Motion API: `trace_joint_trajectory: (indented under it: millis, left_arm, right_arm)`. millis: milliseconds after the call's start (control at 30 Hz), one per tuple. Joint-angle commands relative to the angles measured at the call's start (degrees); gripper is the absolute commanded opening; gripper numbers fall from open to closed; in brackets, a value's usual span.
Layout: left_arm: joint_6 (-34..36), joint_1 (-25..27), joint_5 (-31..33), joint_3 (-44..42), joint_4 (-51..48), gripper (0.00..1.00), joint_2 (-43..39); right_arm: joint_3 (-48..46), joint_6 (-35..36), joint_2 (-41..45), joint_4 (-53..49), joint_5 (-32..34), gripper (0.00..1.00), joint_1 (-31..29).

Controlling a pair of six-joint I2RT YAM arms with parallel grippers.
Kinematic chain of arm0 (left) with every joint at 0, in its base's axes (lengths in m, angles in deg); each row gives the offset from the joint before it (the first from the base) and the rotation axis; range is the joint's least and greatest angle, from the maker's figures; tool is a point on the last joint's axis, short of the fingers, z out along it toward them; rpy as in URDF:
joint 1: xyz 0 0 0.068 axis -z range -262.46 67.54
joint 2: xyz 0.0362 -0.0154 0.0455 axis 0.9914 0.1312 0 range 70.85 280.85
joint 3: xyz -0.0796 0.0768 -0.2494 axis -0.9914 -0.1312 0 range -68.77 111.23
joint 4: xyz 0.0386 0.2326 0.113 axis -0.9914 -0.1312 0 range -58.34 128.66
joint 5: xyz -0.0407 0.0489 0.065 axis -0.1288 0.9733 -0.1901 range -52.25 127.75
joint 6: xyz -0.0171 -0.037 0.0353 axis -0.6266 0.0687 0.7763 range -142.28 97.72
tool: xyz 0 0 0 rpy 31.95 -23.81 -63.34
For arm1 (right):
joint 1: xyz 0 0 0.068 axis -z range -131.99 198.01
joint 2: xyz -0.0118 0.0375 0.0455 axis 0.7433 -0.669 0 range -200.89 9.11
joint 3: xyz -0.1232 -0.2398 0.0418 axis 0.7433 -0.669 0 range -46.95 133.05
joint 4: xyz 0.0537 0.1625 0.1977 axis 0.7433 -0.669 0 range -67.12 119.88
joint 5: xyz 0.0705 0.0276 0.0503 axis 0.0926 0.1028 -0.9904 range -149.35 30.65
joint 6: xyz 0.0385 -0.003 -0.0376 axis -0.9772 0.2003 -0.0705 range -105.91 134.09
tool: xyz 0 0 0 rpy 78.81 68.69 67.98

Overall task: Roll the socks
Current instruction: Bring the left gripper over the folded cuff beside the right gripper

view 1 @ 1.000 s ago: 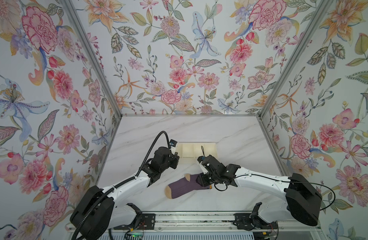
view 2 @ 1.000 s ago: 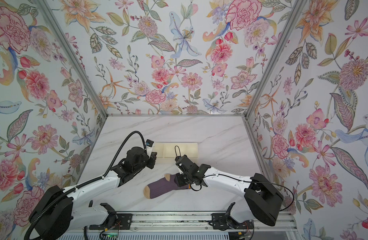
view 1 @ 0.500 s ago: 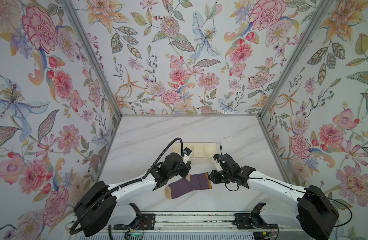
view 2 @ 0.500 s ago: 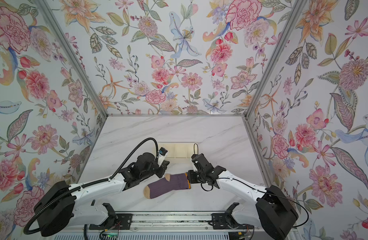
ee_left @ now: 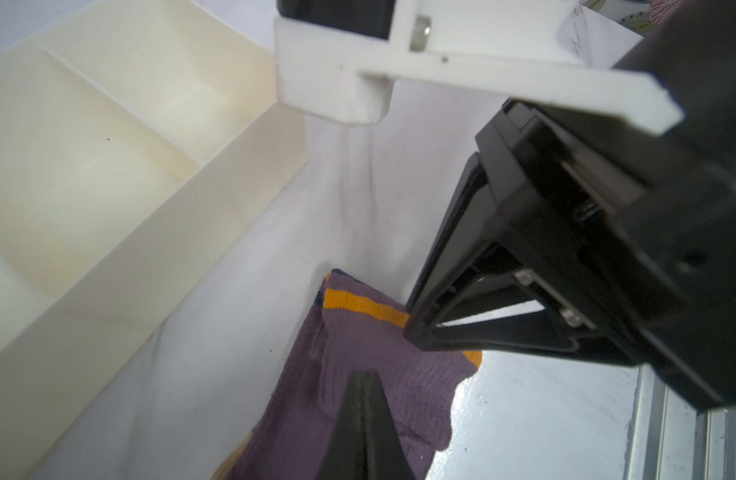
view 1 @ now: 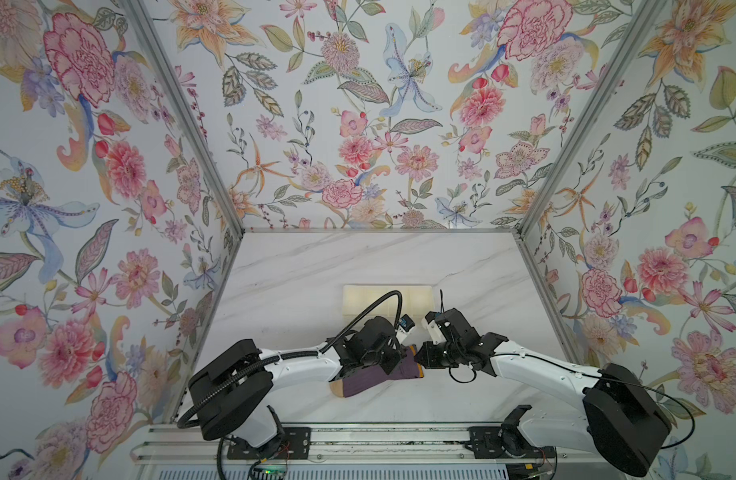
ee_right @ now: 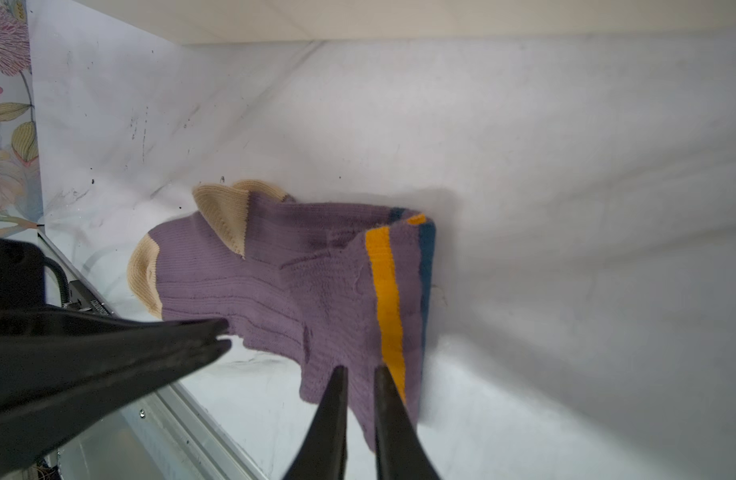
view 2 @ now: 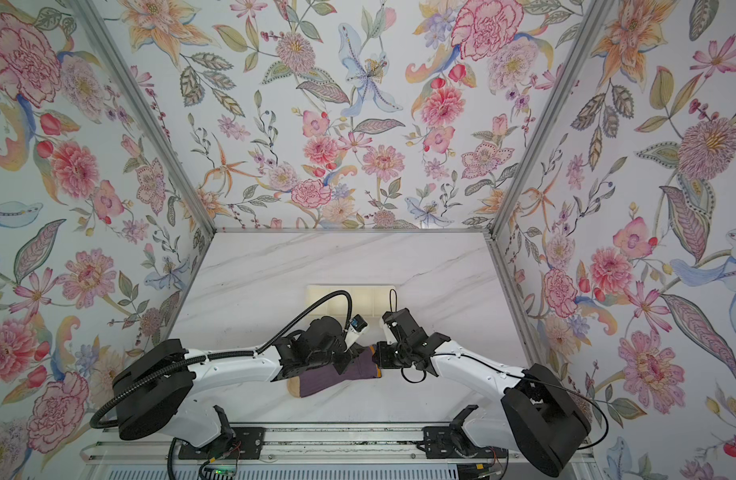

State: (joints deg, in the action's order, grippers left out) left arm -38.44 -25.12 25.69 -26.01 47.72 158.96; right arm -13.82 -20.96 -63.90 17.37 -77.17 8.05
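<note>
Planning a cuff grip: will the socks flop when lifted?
Probably floppy: the socks lie creased and partly folded. Likely light, since the knit looks thin. The ribbed fabric should hardly slip.

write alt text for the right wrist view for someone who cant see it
Purple ribbed socks with tan toes and heels and orange and navy cuff stripes lie on a white marble table. The right gripper has its jaws partly open at the cuff edge; the left gripper, shut, has its tip at the socks' edge.
</note>
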Motion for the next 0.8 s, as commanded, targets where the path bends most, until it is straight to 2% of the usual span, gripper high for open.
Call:
trace_joint_trajectory:
  millis: [0, 300, 767]
  left_arm:
    - [-0.8, 0.6, -3.2, 2.0, -2.3, 0.0, 1.0]
    - [-1.8, 0.6, -4.9, 2.6, -3.1, 0.0, 7.0]
    - [-2.6, -0.3, -5.0, 3.9, -5.0, 0.0, 11.1]
  right_arm:
    - [-1.0, -0.8, -1.0, 2.0, -1.7, 0.16, 0.4]
    - [-1.0, -0.9, -2.1, 2.5, -2.2, 0.16, 0.5]
    - [-2.2, -0.9, -5.6, 2.5, -2.7, 0.16, 1.5]
